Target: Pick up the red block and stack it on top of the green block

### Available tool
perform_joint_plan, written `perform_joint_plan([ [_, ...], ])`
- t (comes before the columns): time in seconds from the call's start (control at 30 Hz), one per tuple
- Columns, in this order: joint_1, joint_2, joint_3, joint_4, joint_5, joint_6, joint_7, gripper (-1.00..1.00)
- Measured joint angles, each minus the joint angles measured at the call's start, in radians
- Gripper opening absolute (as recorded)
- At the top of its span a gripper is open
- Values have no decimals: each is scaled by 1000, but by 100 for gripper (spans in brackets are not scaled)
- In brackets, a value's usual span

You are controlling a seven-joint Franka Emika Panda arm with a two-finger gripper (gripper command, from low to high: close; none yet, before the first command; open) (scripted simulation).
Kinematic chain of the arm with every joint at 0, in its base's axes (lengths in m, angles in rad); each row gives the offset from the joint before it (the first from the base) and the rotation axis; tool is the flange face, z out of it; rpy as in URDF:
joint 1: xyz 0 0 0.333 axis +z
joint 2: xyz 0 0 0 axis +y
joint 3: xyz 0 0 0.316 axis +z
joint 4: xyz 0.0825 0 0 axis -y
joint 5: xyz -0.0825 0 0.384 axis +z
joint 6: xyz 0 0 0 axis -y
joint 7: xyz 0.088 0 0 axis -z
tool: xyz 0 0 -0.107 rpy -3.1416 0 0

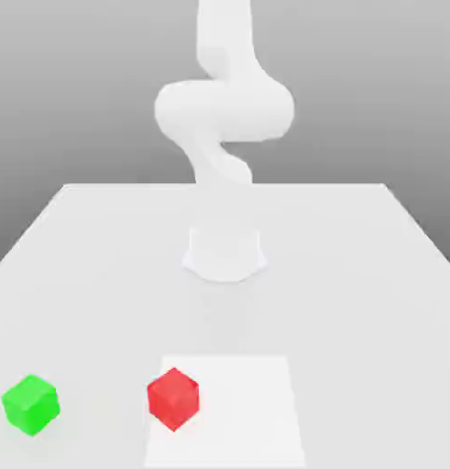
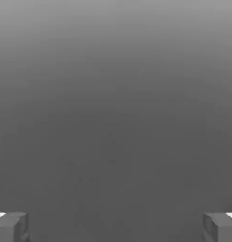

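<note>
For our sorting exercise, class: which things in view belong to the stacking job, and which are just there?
Part of the job:
- red block
- green block
- gripper, fingers apart

Just there:
- white table
- paler square patch partly under the red block

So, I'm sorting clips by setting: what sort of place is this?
Most likely a simulated robotics workspace: a white arm mounted on a plain pale table, with a green cube and a red cube before a featureless grey backdrop.
</note>
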Motion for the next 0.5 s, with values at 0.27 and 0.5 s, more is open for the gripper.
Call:
perform_joint_plan([
  [0.27, -100, 297, 42, -122, -28, 150, 204, 0],
  [0.5, -156, 551, 46, -226, -46, 279, 375, 0],
])
